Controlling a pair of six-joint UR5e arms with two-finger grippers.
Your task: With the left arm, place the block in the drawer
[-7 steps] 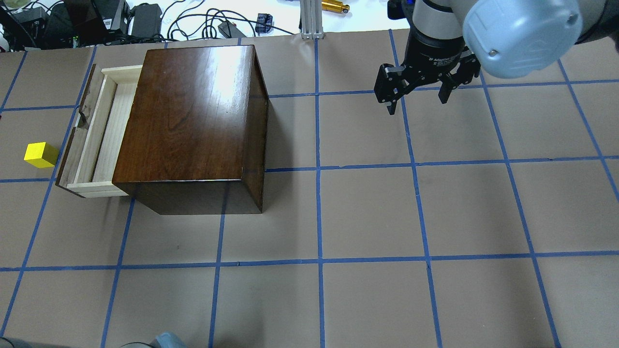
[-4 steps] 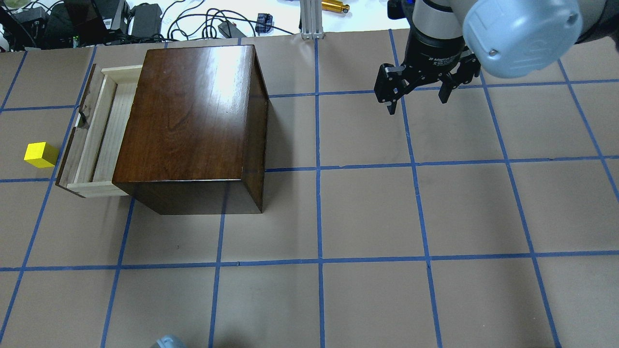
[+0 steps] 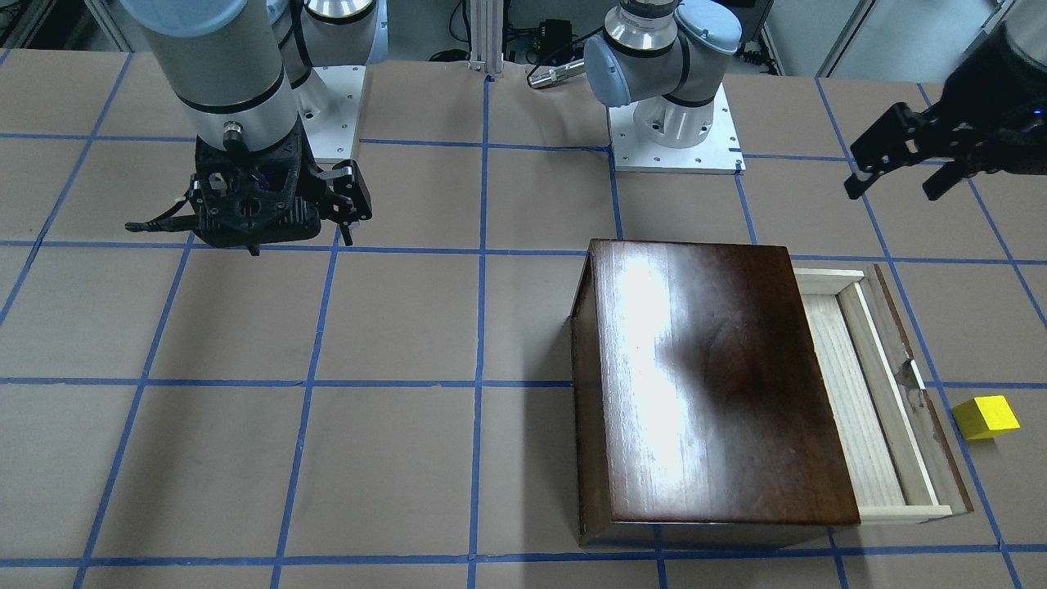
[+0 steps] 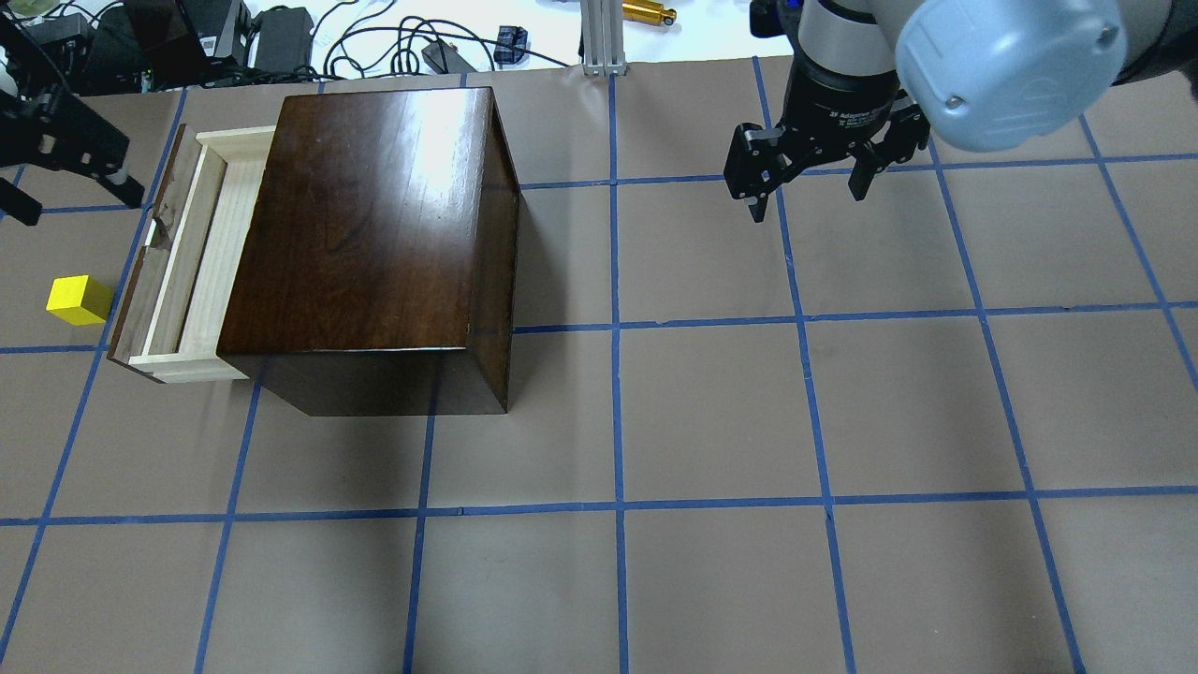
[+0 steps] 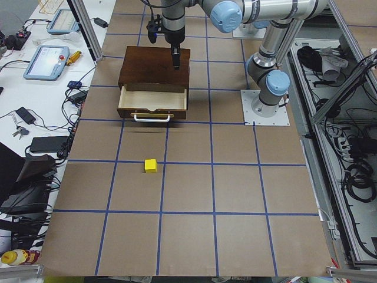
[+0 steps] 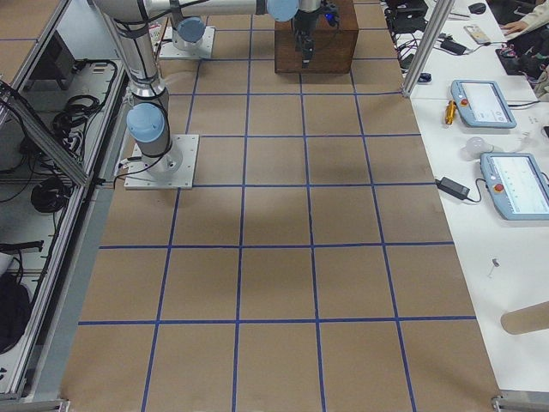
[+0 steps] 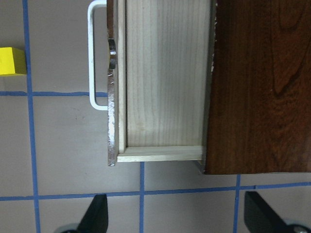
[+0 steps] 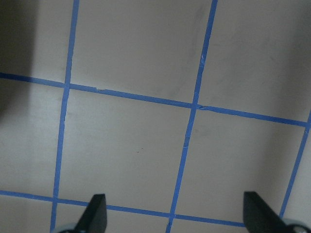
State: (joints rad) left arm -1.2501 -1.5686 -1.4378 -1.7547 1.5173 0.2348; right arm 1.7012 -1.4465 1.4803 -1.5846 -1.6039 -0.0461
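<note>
**The block is not in the drawer yet**

Our left pincer (image 3: pixel 891 186) hangs up high, open wide. It holds nothing and touches nothing. The yellow block (image 3: pixel 986 417) sits on the bench (image 3: pixel 409 327), just outside the front of the open drawer (image 3: pixel 851 409). If we come down crooked, a finger could bump the drawer front or its pull (image 7: pixel 92 53). It could also knock the block away. Our right pincer (image 4: pixel 810 201) is wide and empty too, far off.
</note>
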